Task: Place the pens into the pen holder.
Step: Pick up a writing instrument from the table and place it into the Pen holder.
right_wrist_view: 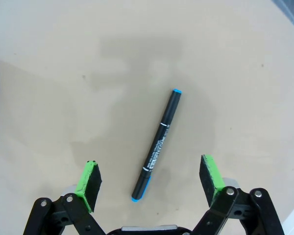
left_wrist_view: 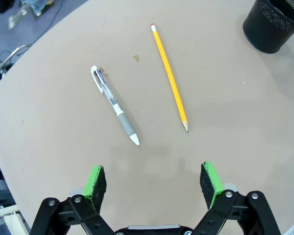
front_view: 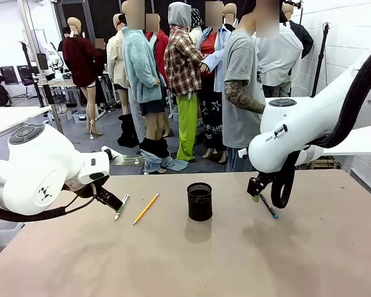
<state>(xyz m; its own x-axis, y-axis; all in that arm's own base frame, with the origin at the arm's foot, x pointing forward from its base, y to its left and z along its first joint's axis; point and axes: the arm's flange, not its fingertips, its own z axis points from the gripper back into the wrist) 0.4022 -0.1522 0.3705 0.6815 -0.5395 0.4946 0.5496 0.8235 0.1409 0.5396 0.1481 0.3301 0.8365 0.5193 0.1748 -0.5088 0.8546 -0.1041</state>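
The black mesh pen holder [front_view: 200, 201] stands at the table's middle, and its side appears in the left wrist view [left_wrist_view: 274, 24]. A white pen [left_wrist_view: 114, 104] and a yellow pencil [left_wrist_view: 170, 77] lie flat left of it, also seen from the front: pen [front_view: 122, 206], pencil [front_view: 146, 208]. My left gripper [left_wrist_view: 154, 182] hangs open above the table just short of both; from the front it [front_view: 111, 201] sits beside the white pen. A dark pen with blue ends [right_wrist_view: 157, 143] lies right of the holder [front_view: 269, 207], between the wide-open fingers of my right gripper [right_wrist_view: 152, 182], [front_view: 260, 189].
A person in a grey shirt [front_view: 244, 93] stands at the far edge. The table [front_view: 191, 260] is bare tan surface in front and to the right. Its rounded left edge [left_wrist_view: 19, 63] lies near the white pen.
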